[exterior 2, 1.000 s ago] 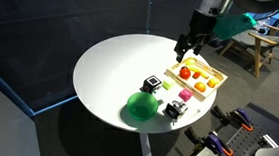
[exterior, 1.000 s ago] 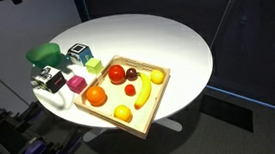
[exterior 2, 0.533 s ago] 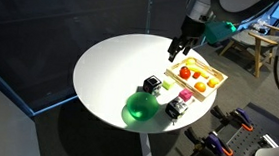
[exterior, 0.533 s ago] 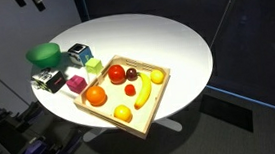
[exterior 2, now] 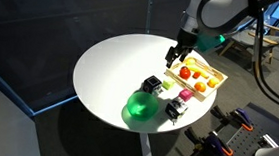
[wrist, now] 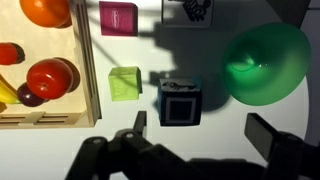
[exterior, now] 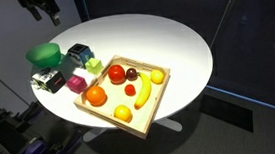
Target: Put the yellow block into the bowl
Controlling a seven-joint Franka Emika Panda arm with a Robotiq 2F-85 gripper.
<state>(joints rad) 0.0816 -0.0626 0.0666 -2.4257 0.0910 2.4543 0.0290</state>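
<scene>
The yellow block (wrist: 124,84) is a small pale yellow-green cube on the white table, just beside the wooden tray's edge. It also shows in both exterior views (exterior: 94,65) (exterior 2: 166,83). The green bowl (wrist: 265,62) stands past the dark-faced cube, and shows in both exterior views (exterior: 43,55) (exterior 2: 140,108). My gripper (wrist: 200,126) is open and empty, hovering above the table. Its fingers (wrist: 139,122) straddle the space just below the dark cube, to the right of the yellow block. It shows high above the objects in both exterior views (exterior: 43,7) (exterior 2: 174,55).
A white-and-blue cube with dark faces (wrist: 180,102) sits between block and bowl. A pink cube (wrist: 118,17) and a black-and-white toy (wrist: 200,8) lie beyond. The wooden tray (wrist: 86,70) holds several fruits. The objects sit near the round table's edge (exterior: 39,96).
My gripper has moved down and across toward the group of cubes, coming further into view. The objects have not moved.
</scene>
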